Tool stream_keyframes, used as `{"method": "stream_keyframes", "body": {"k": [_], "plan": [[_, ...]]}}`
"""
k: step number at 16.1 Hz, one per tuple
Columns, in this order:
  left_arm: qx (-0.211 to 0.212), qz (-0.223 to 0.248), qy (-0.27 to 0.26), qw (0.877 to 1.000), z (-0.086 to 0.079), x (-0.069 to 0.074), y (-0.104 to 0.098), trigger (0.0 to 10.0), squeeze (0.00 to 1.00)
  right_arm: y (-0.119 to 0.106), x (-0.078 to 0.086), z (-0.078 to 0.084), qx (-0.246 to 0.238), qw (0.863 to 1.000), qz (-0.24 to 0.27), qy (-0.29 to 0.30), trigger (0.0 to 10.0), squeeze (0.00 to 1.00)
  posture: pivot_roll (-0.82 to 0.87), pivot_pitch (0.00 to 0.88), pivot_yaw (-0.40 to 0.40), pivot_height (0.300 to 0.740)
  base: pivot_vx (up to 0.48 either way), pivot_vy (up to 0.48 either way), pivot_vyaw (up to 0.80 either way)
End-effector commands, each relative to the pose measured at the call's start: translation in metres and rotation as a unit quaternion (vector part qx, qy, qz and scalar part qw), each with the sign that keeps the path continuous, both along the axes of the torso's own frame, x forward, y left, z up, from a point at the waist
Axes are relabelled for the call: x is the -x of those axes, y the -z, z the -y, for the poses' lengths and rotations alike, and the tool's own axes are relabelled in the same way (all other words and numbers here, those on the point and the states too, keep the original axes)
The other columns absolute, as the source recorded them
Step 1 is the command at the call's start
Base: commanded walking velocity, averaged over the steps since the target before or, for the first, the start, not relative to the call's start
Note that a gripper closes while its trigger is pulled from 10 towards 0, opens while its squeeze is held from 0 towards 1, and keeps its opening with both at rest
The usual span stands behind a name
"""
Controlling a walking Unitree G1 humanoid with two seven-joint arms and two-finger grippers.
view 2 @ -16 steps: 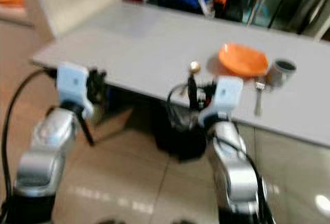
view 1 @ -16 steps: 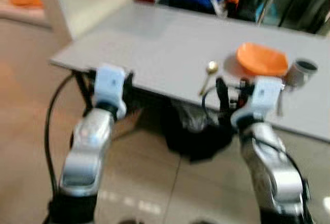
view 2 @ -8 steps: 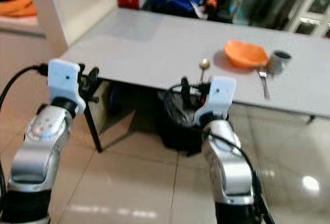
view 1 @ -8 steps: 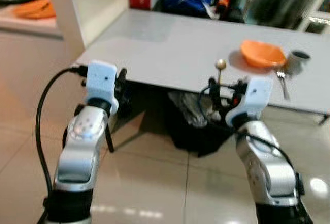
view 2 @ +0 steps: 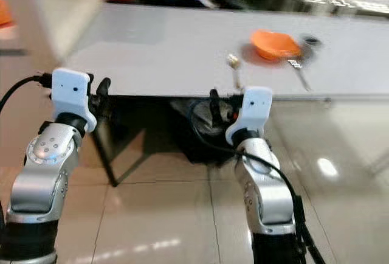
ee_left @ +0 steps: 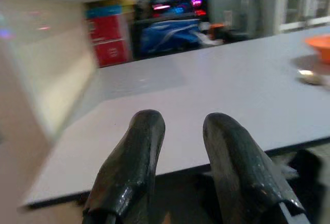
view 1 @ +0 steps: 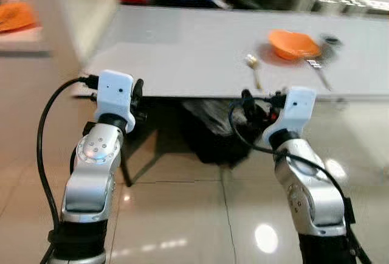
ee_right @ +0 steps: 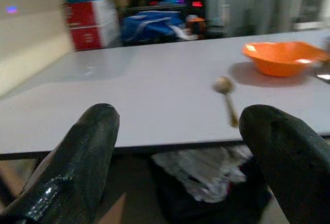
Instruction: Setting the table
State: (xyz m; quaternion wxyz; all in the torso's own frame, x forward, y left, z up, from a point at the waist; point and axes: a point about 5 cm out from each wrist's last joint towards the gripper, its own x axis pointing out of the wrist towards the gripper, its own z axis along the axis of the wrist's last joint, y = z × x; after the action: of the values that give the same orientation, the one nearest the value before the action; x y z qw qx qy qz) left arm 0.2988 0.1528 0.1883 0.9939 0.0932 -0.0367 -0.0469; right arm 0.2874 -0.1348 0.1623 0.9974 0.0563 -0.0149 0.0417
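Grey counter (view 1: 200,45) carries a light, stiff spoon (ee_right: 227,98); take its thin handle. Right gripper (ee_right: 180,152) jaws wide, left gripper (ee_left: 180,157) narrow, both empty.

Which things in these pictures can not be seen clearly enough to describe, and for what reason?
- Cup to the right of the orange bowl: head views, blurred and small; its contents cannot be told.
- Fork: head views, motion blur smears it to a streak.
- Spoon: right wrist view, soft focus; its material is unclear.
- Black bag under the table: the tabletop hides its upper part.
- Coloured items behind the table: too blurred to name.
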Motion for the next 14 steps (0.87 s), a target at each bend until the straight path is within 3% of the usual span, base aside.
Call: {"method": "stream_keyframes", "body": {"k": [1,8,14], "plan": [[0.011,-0.001,0.014,1.0,0.003,0.001,-0.003,10.0,1.0,0.001,-0.001,0.003,0.004,1.0,-0.005,0.006,10.0,0.0,0.05,0.0,-0.037,0.74,0.0,0.48,-0.74],[0.013,-0.004,0.016,1.0,0.003,0.0,-0.003,10.0,1.0,0.001,-0.002,0.002,0.006,1.0,-0.003,0.001,10.0,0.0,0.05,0.003,-0.034,0.74,0.0,0.48,-0.7],[0.001,0.002,-0.013,1.0,-0.011,0.002,-0.005,10.0,1.0,-0.011,-0.004,-0.011,0.023,0.998,0.023,-0.062,10.0,0.0,0.07,0.016,-0.055,0.74,0.0,0.48,0.0]]}}
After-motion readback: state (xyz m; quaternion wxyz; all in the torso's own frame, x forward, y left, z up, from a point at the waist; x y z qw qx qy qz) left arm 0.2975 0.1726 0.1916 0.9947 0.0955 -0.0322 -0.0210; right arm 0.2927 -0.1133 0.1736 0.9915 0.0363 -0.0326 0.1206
